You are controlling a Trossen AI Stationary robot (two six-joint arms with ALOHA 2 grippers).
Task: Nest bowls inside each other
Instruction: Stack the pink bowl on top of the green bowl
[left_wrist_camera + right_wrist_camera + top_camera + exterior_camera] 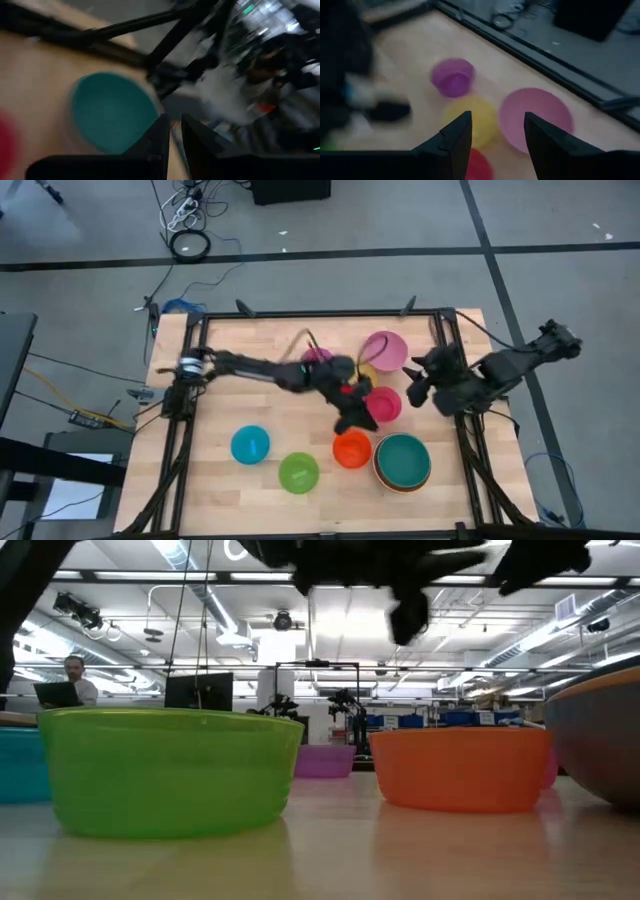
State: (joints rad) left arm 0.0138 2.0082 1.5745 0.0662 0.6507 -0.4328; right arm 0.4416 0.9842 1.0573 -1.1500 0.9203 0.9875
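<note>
The teal bowl [403,458] already sits nested in another at the tabletop's [220,370] five o'clock; the rest lie scattered singly. The left gripper [358,418] hovers centrally, jaws nearly clenched, empty. The right gripper [415,387], at three o'clock, stands released.

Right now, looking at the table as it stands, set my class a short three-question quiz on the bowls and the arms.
1. True or false: the green bowl and the blue bowl stand apart on the table.
2. Which bowl already sits inside another? A) the orange bowl B) the teal bowl C) the green bowl
3. What does the right tool hold?

Key:
1. True.
2. B: another bowl's rim shows around it.
3. Nothing: it is open and empty, above the pink bowl and the yellow bowl.
</note>
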